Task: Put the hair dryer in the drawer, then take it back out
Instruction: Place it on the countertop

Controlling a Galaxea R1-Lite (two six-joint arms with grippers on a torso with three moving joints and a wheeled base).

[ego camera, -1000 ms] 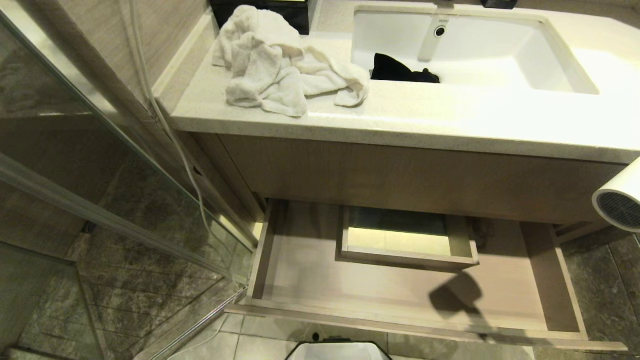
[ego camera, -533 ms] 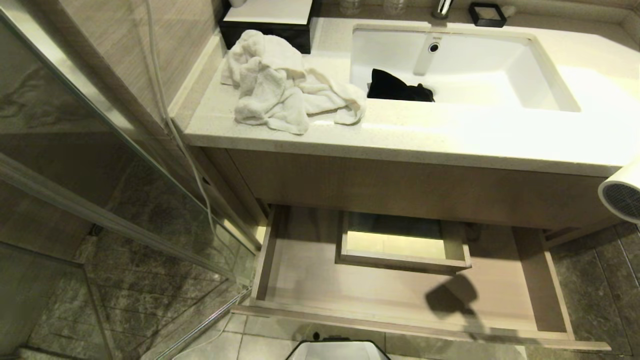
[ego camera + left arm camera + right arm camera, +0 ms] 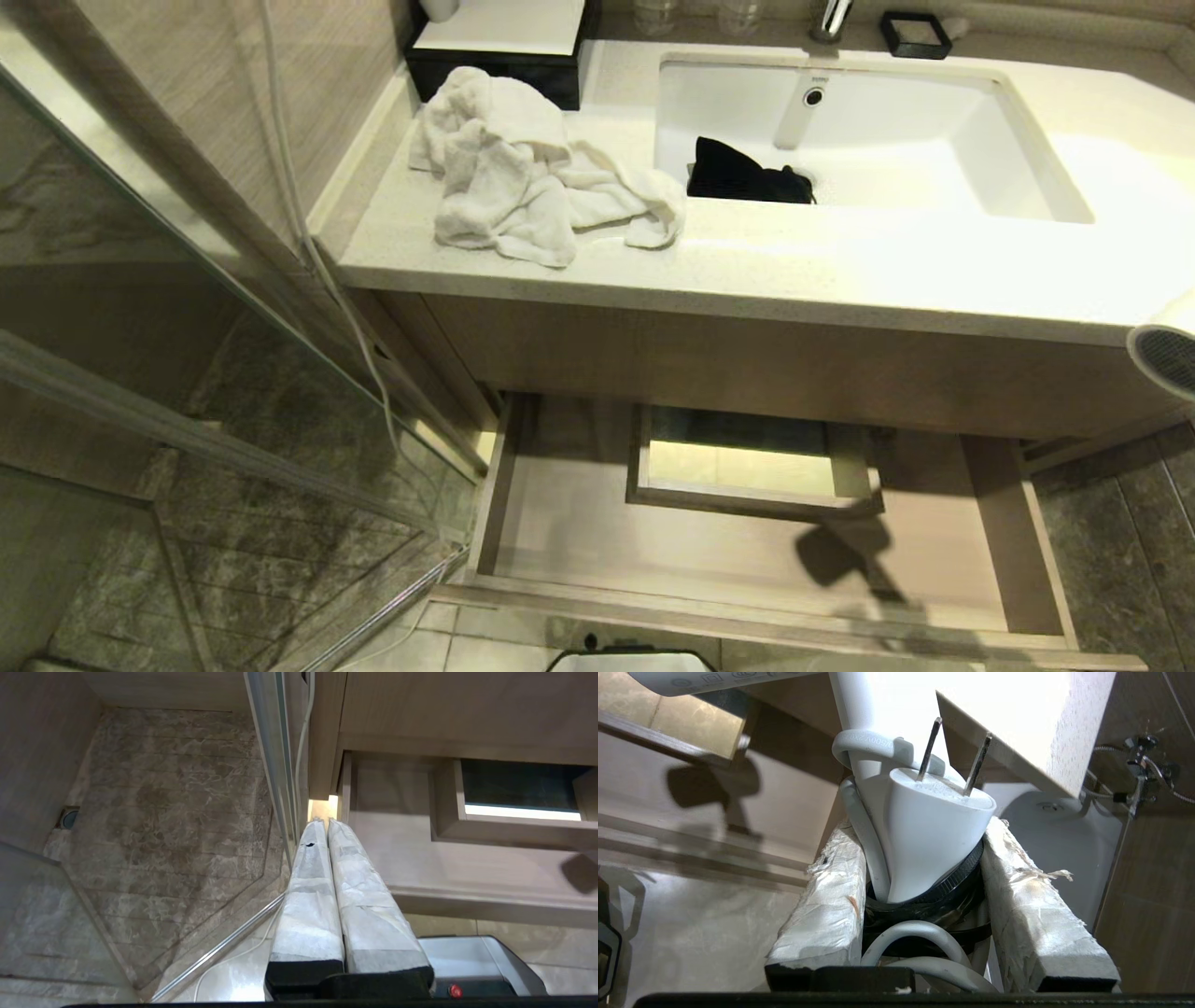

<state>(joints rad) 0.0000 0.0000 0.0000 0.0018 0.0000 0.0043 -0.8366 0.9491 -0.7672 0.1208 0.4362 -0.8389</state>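
Only the grey mesh grille end of the white hair dryer [image 3: 1165,358] shows in the head view, at the far right edge, level with the cabinet front and above the drawer's right end. The right wrist view shows my right gripper [image 3: 920,856] shut on the hair dryer's bundled cord and plug [image 3: 934,812], strapped by a black tie. The wood-grain drawer [image 3: 579,532] stands pulled out below the counter, with a boxed cutout [image 3: 747,462] and the dryer's shadow inside. My left gripper [image 3: 325,822] is shut and empty, parked low by the drawer's left end [image 3: 397,858].
A crumpled white towel [image 3: 527,182] lies on the counter [image 3: 840,271]. The sink [image 3: 943,131] holds a black item [image 3: 742,175]. A glass shower door [image 3: 187,401] and a white cord [image 3: 322,261] are on the left. The robot base [image 3: 625,661] is before the drawer.
The whole head view has shifted, so the camera has moved: more of the counter's back shows and the drawer sits lower. Less of the hair dryer shows at the right edge.
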